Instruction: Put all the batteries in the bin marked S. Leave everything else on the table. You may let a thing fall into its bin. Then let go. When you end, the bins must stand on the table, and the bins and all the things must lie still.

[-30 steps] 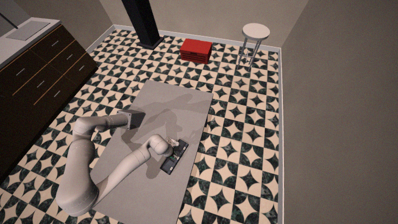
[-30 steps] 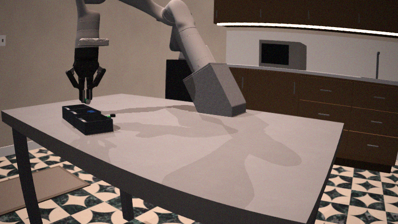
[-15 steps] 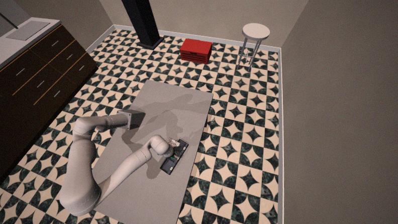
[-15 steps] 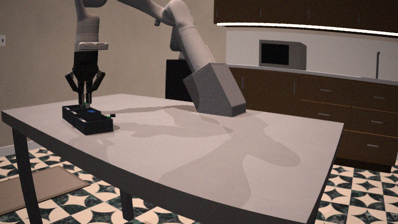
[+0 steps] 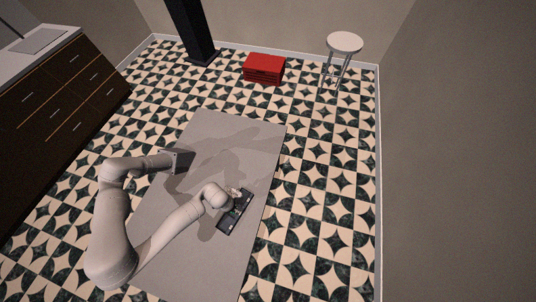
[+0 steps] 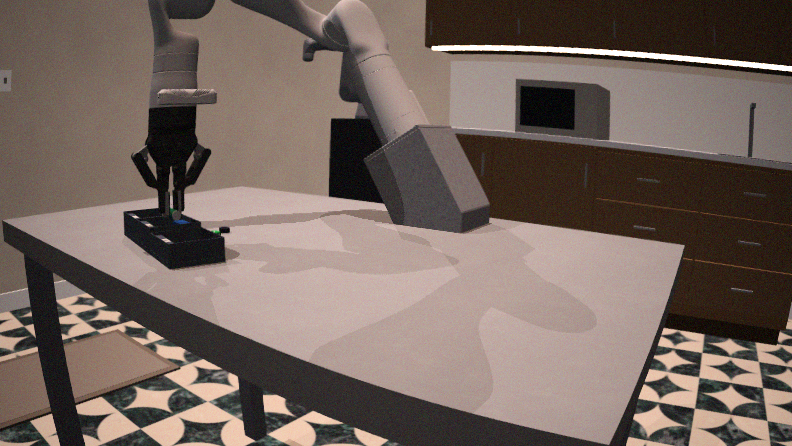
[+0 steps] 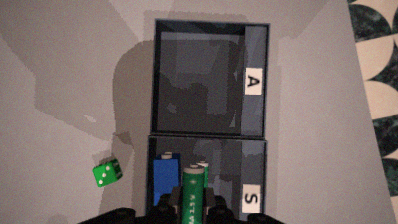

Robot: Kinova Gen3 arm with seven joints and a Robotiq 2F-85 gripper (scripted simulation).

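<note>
My gripper (image 7: 192, 201) is shut on a green battery (image 7: 193, 196) and holds it over the bin marked S (image 7: 209, 175). In that bin lie a blue battery (image 7: 166, 172) and another green battery (image 7: 202, 170), partly hidden behind the held one. The bin marked A (image 7: 209, 77) stands right beyond it and looks empty. In the exterior view the gripper (image 6: 170, 207) hangs low with its fingertips just inside the dark row of bins (image 6: 173, 237) at the table's left end. In the top view the wrist covers only a small part of the bins (image 5: 235, 214).
A green die (image 7: 107, 172) lies on the table just left of bin S; it also shows in the exterior view (image 6: 223, 229). The table edge runs close on the right of the bins. The arm's grey base (image 6: 426, 177) stands mid-table.
</note>
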